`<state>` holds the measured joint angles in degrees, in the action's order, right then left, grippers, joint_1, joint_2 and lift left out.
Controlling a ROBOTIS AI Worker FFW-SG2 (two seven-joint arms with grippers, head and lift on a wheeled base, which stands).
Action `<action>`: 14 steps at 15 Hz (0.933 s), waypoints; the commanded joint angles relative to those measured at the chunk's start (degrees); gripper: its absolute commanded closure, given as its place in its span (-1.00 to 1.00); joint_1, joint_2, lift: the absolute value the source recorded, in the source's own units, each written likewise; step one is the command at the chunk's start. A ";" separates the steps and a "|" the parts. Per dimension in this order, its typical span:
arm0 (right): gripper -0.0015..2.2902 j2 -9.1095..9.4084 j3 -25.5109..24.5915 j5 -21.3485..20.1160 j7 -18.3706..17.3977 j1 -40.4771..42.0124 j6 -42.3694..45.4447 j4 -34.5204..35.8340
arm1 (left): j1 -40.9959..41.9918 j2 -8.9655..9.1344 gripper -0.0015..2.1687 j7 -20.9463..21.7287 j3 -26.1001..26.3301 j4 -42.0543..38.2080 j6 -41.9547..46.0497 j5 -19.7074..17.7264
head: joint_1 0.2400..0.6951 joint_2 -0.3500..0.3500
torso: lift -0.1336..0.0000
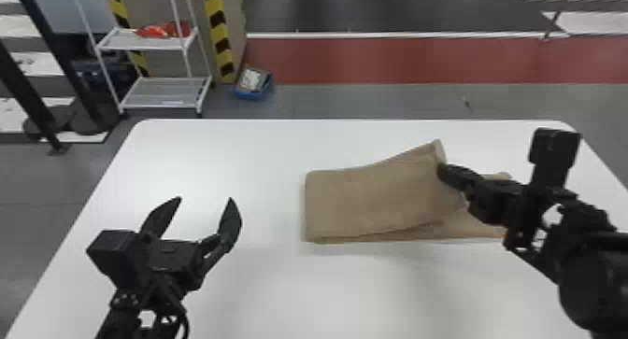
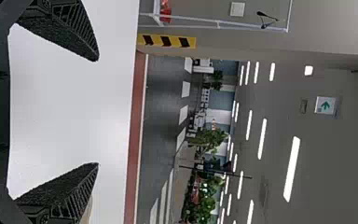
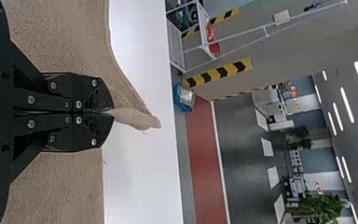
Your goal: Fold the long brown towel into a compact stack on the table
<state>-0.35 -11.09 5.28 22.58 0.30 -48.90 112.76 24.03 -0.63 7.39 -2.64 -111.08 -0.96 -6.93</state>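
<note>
The brown towel (image 1: 374, 200) lies on the right half of the table, its upper layer folded over from a crease on the left. My right gripper (image 1: 444, 170) holds the free end of that layer raised above the lower layer, which extends beneath the arm. In the right wrist view, my right gripper (image 3: 113, 112) is shut on the edge of the towel (image 3: 135, 117). Over bare table at the left, my left gripper (image 1: 205, 200) stands open, apart from the towel. The left wrist view shows the left gripper (image 2: 98, 112) with its fingers wide apart and nothing between them.
The white table (image 1: 224, 151) has its far edge beyond the towel. On the floor past it stand a white shelf rack (image 1: 163, 93) and a blue bin (image 1: 254, 94). Both arms reach in over the table's near part.
</note>
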 commanded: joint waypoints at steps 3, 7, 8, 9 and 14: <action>0.24 0.40 -5.08 1.23 0.44 -0.74 -2.39 -3.86 | -0.91 0.10 -0.93 0.44 0.00 1.65 0.47 -0.45 | 1.00 -0.11 | -0.85; 0.24 0.40 -5.08 1.40 0.88 -1.88 -1.52 -5.97 | -0.65 0.01 -0.93 0.52 -0.44 1.65 0.47 -0.54 | 1.00 -0.15 | -0.85; 0.24 0.40 -6.57 3.42 1.06 -1.97 -2.57 -3.78 | -0.65 -0.08 -0.93 0.52 -0.53 1.65 0.47 -0.63 | 1.00 -0.14 | -0.85; 0.24 0.40 -9.21 5.44 1.06 -2.59 -5.03 -1.31 | -0.65 -0.08 -0.93 0.52 -0.53 1.74 0.47 -0.63 | 1.00 -0.14 | -0.85; 0.24 0.40 -12.55 5.36 1.06 -5.31 -5.56 -8.70 | -1.17 0.19 -0.93 0.70 -0.17 3.06 1.17 -0.63 | 1.00 -0.25 | -0.85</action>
<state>-0.35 -24.43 11.91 23.64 -4.19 -57.25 108.35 22.90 -0.53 8.06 -2.99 -108.09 0.25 -7.64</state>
